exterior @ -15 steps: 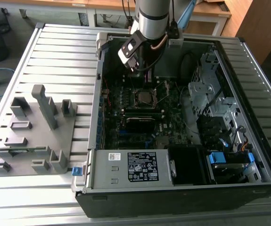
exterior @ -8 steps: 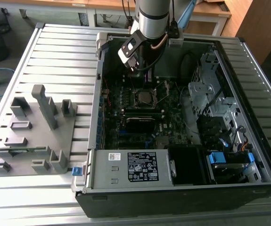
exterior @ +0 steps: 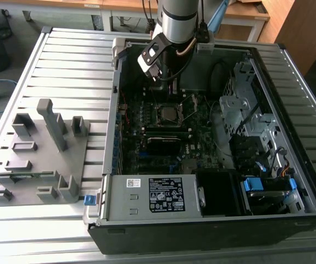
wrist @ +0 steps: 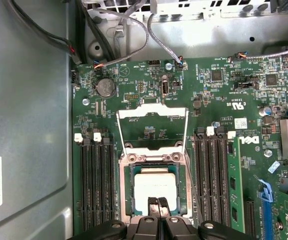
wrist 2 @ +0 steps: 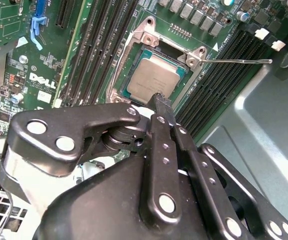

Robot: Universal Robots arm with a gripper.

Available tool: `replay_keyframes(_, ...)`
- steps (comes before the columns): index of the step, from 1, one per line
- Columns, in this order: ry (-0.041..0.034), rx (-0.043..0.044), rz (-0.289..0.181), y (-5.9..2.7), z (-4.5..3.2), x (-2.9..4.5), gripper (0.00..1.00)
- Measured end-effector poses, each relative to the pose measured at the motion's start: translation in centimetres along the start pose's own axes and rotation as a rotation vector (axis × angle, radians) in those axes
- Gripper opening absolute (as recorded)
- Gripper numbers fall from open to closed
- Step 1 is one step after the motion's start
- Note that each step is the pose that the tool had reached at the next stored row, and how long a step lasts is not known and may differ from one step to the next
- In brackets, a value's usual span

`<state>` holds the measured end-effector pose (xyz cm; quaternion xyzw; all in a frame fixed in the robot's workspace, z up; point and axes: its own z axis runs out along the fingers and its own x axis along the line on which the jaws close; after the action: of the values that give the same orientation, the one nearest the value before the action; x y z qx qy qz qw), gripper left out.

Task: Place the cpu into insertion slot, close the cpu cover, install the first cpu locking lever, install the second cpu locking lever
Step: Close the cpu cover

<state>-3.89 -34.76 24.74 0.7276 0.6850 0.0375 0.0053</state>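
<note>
1. Black linkage of the jaws lies closest in the second wrist view. The jaws are together, their fingertips (wrist: 154,206) at the near edge of the cpu (wrist: 155,186); whether they touch it I cannot tell.
2. On the exterior view's left, a grey holder rack (exterior: 39,159) sits on the slatted surface (exterior: 70,60), beside the open computer case (exterior: 109,137).
3. A black printed label (exterior: 155,194) is on the power supply (exterior: 114,198) at the case's front edge.
4. White lettering (wrist 2: 42,80) marks the motherboard (wrist: 219,95) beside its memory slots.
5. The cpu lies flat in the insertion slot (wrist: 125,195), mid-board.
6. The cpu cover (wrist: 153,112) stands flipped open at the slot's far edge.
7. A thin wire lever (wrist 2: 236,61) juts out from a slot corner, unlatched.
</note>
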Motion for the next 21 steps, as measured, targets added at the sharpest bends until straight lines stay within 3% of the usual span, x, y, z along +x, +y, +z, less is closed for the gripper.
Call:
replay_keyframes(7,-0.0006,0.0003,0.000,0.00,-0.06,0.00,0.10)
replay_keyframes(21,-0.0002,0.0001,0.000,0.07,-1.22,0.05,0.10)
